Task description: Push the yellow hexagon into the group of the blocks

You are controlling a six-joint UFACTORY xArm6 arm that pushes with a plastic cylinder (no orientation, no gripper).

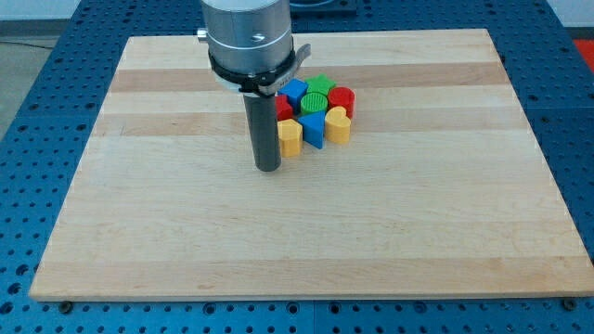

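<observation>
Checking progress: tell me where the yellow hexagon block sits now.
The yellow hexagon block sits at the view's left edge of the cluster, against the blue triangular block, with my tip just to its left.

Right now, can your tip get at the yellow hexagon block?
Probably yes. My tip sits just to the view's left of the yellow hexagon, nothing between them, with the other blocks packed on its far side.
</observation>
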